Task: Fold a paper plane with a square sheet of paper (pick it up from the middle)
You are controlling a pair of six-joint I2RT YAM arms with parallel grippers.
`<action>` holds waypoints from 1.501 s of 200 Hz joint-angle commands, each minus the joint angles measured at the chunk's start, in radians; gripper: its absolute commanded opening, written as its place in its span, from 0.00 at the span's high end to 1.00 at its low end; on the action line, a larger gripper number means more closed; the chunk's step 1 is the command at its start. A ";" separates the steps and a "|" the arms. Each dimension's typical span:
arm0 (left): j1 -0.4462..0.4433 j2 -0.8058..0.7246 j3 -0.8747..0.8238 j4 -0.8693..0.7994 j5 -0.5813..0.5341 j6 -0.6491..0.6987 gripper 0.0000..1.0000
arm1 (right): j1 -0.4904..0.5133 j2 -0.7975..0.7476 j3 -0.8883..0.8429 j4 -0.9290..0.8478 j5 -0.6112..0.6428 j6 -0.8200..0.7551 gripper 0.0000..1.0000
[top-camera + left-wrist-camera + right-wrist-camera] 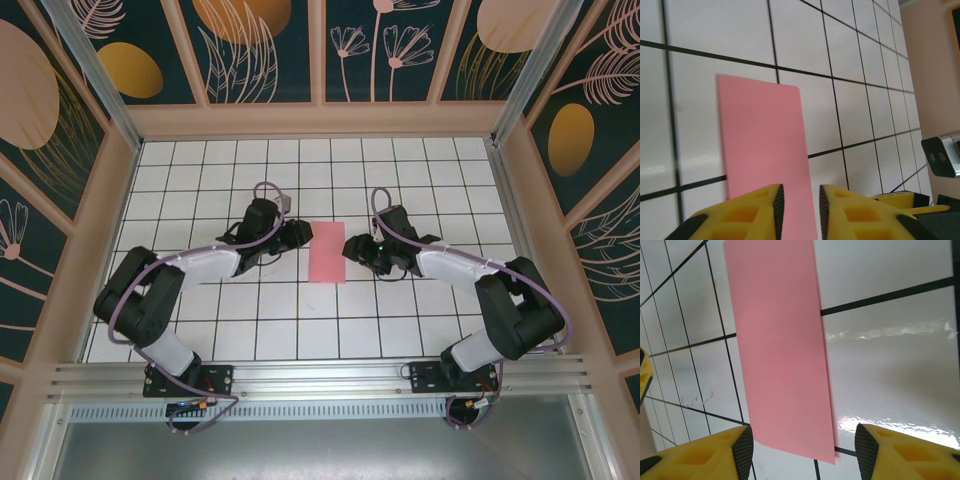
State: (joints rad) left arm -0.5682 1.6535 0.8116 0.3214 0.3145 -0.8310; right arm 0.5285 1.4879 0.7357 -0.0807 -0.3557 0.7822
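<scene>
Over the white gridded table (200,330), seen from the top camera, we list one pink sheet of paper (328,252) lying flat near the middle of the surface, showing as a plain rectangle longer than it is wide, its long sides running away from the arm bases. We note the left gripper (296,234) just beside the sheet's left long edge and the right gripper (353,248) just beside its right long edge, both low over the tiles; whether either one touches the paper we cannot tell from above. Patterned dark panels (260,50) with leaf and flower motifs wall the table on three sides. Through the left wrist camera, we record the left gripper (800,200) with its yellow, black-padded fingers (765,205) a narrow gap apart, nothing pinched between them; the sheet of paper (762,145) lies on the tiles past the tips, smooth and unmarked, its near part running out of sight behind the fingers. Through the right wrist camera, we record the right gripper (802,447) with its fingers (737,452) spread wide and holding nothing; the sheet of paper (780,345) stretches from between the tips toward the top of the view, one near corner resting on a black grid line.
</scene>
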 commanded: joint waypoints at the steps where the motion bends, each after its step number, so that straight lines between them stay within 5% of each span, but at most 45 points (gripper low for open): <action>1: -0.022 0.077 0.074 -0.010 0.043 0.015 0.76 | -0.004 -0.016 -0.018 0.059 0.004 0.082 0.41; 165: -0.044 0.301 0.207 -0.267 -0.172 0.019 0.91 | 0.013 0.093 -0.015 0.057 -0.078 0.115 0.50; 300: -0.045 0.322 0.206 -0.286 -0.172 0.005 0.91 | 0.060 0.143 -0.007 0.085 -0.171 0.109 0.54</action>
State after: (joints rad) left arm -0.6144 1.9293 1.0180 0.1074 0.1734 -0.8173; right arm 0.5781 1.6196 0.7273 -0.0299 -0.4755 0.8783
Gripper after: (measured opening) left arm 0.095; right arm 0.461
